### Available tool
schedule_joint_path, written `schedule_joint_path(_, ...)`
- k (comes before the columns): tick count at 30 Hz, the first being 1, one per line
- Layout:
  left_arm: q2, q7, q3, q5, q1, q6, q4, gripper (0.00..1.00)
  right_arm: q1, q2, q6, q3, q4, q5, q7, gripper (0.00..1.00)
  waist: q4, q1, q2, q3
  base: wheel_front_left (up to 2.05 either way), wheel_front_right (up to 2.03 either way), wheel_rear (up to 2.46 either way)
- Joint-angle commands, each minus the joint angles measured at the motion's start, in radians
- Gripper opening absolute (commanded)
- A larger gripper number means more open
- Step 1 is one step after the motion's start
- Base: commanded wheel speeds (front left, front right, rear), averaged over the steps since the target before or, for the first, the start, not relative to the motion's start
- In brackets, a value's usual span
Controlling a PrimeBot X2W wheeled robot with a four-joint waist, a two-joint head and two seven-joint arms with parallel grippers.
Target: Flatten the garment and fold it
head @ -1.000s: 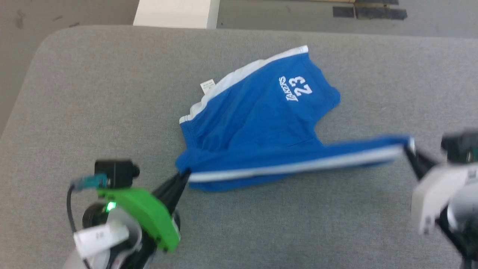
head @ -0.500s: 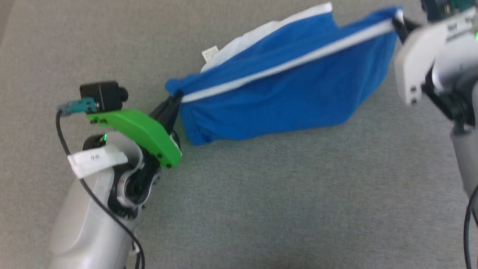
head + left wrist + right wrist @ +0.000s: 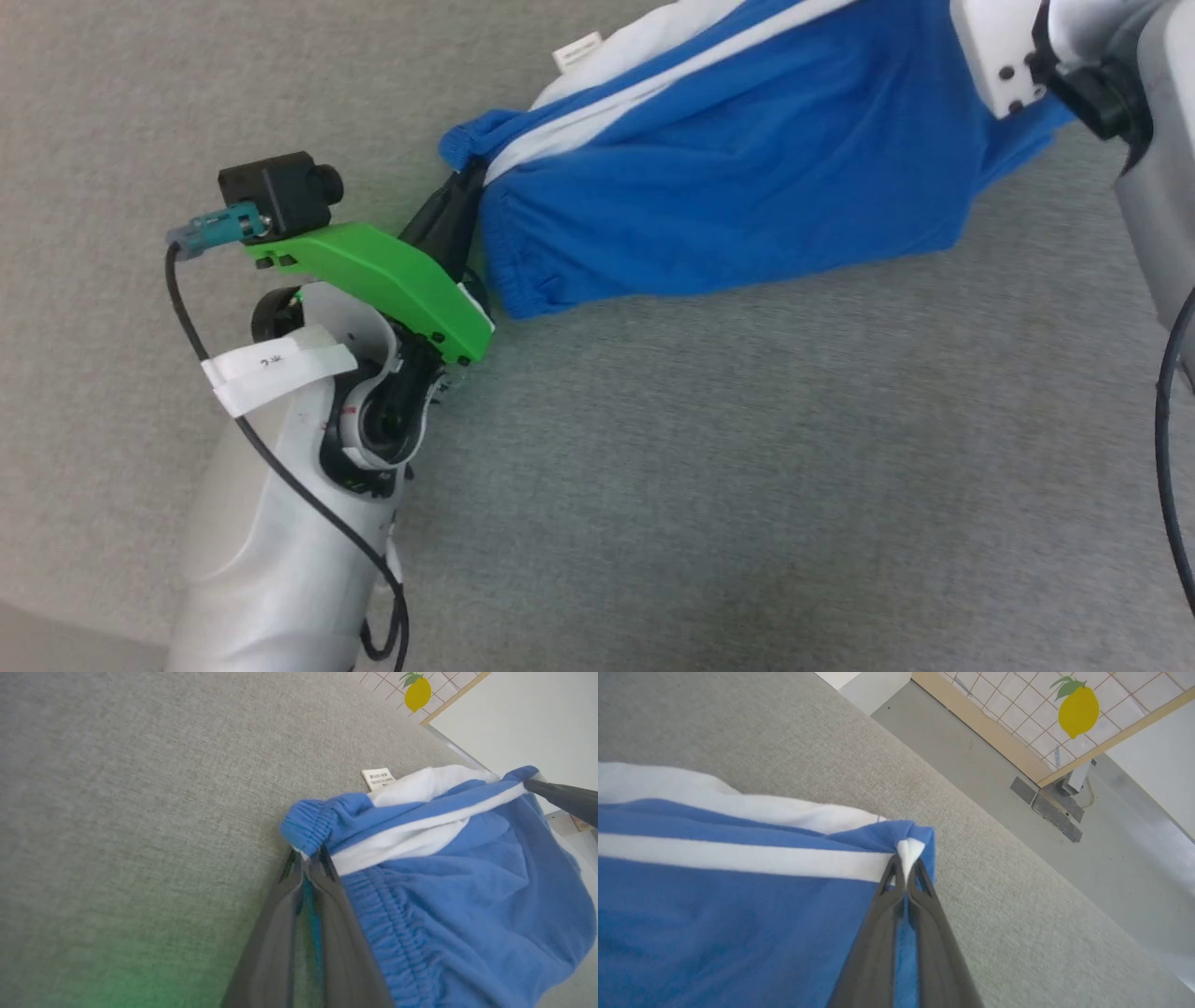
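My left pincer (image 3: pixel 464 187) is closed on the elastic corner of the garment (image 3: pixel 747 177), over the grey table (image 3: pixel 653 467). My right pincer (image 3: pixel 906 862) pinches the other corner, and the blue cloth is stretched between the 2, its white label (image 3: pixel 577 49) farther back.

The left gripper (image 3: pixel 308 856) has its tips tucked under the gathered waistband of the garment (image 3: pixel 458 896), so the cloth pinched between them is hidden. Beyond those tips lies the label (image 3: pixel 378 778), its print too small to read. Left of and below the right gripper (image 3: pixel 906 863), the garment runs off the picture's edges. In the head view its far side is cut off at the top.
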Motion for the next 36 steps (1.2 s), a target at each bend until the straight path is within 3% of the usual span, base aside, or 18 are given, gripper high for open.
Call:
schedule_joint_path(1,-0.004,-0.006,0.002,-0.003,-0.005,0.004,0.019,0.0,-0.023,0.001,-0.002,0.005,0.021,-0.002,-0.011,0.0,0.03,-0.0002,0.0,0.023,0.0,0.0,0.0)
schedule_joint_path(3,-0.013,-0.015,-0.002,-0.006,-0.002,0.001,0.029,0.0,-0.037,0.005,-0.002,0.004,0.058,0.006,-0.018,0.0,0.034,-0.0002,0.0,0.022,0.0,0.0,0.0)
schedule_joint_path(4,-0.017,-0.016,-0.006,-0.009,0.001,-0.004,0.033,0.0,-0.043,0.009,-0.002,-0.001,0.076,0.01,-0.025,0.23,0.034,-0.0002,0.0,0.02,0.0,0.0,0.0)
schedule_joint_path(5,-0.02,-0.017,-0.009,-0.013,0.004,-0.01,0.035,0.48,-0.044,0.013,-0.002,-0.006,0.09,0.013,-0.034,0.86,0.034,-0.0002,0.0,0.016,0.0,0.0,0.0)
schedule_joint_path(6,-0.023,-0.019,-0.011,-0.018,0.008,-0.015,0.037,1.0,-0.044,0.018,-0.002,-0.014,0.107,0.017,-0.045,1.0,0.033,-0.0002,0.0,0.01,0.0,0.0,0.0)
schedule_joint_path(13,-0.005,-0.082,-0.006,0.006,0.06,-0.024,0.023,1.0,0.01,0.03,-0.002,-0.052,0.135,0.071,-0.199,1.0,0.013,-0.0002,0.0,-0.07,0.0,0.0,0.0)
schedule_joint_path(19,0.029,-0.194,0.005,0.053,0.166,-0.039,-0.025,1.0,0.17,0.041,-0.002,-0.124,0.061,0.142,-0.376,1.0,-0.028,-0.0002,0.0,-0.187,0.0,0.0,0.0)
schedule_joint_path(24,0.041,-0.288,-0.011,0.085,0.263,-0.074,-0.053,1.0,0.368,0.078,-0.002,-0.214,-0.061,0.177,-0.508,1.0,-0.059,-0.0002,0.0,-0.27,0.0,0.0,0.0)
schedule_joint_path(28,0.051,-0.343,-0.045,0.146,0.317,-0.071,-0.04,1.0,0.58,0.14,-0.002,-0.307,-0.213,0.151,-0.594,1.0,-0.087,-0.0002,0.0,-0.314,0.0,0.0,0.0)
schedule_joint_path(36,0.049,-0.412,-0.095,0.235,0.295,-0.065,0.045,1.0,0.853,0.263,-0.002,-0.451,-0.438,0.061,-0.651,1.0,-0.134,-0.0002,0.0,-0.323,0.0,0.0,0.0)
